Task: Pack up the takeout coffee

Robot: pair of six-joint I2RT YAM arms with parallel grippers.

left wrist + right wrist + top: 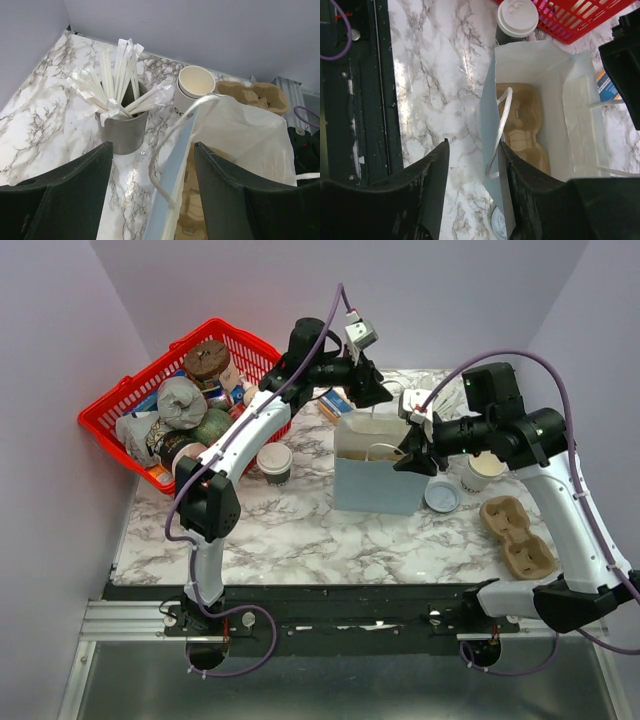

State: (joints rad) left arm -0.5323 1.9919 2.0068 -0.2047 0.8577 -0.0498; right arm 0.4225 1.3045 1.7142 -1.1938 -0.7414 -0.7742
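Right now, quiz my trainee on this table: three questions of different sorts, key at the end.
1. True or false: the coffee is already in the bag.
2. What lies in the bag's bottom? A) a spoon B) a cup tray C) a banana
3. Fill in the basket's colour: ___.
Key: 1 false, it stands on the table beside the bag; 2 B; 3 red.
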